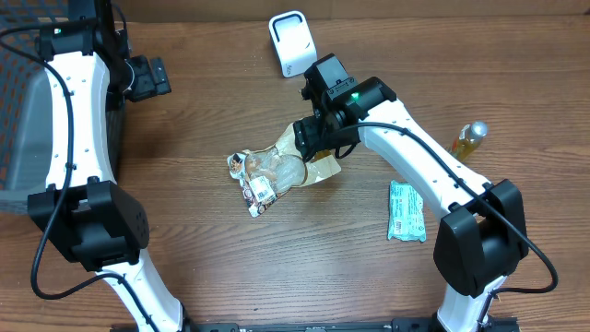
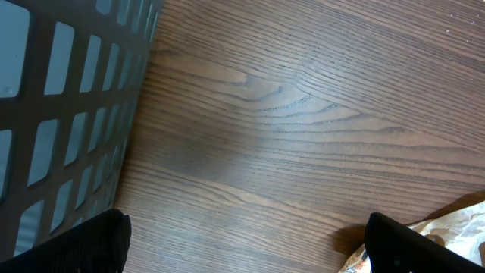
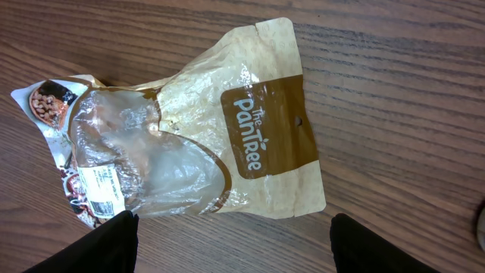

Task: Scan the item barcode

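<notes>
In the overhead view, the right tool (image 1: pixel 316 146) hangs open over the pouch (image 1: pixel 277 171). That pouch lies flat on the worktop (image 1: pixel 184 267), near the white scanner (image 1: pixel 290 43) and on the robot's side of it. Its brown header end sits under the tool, and its printed end, with a small white label (image 1: pixel 263 192), runs off toward the robot's left. The left tool (image 1: pixel 152 78) is well left of the scanner beside the basket (image 1: pixel 23 120), so the right arm is far nearer.

Left wrist: 2 dark fingers (image 2: pixel 68 246) stand wide apart with nothing between them. Only a corner of the pouch shows.

Right wrist: both fingers (image 3: pixel 83 246) are spread and empty, and the pouch lies below them. Its long axis runs roughly along the line joining the 2 fingers, so a wrist turn probably precedes any pinch. Whether the label carries the barcode I cannot tell.
</notes>
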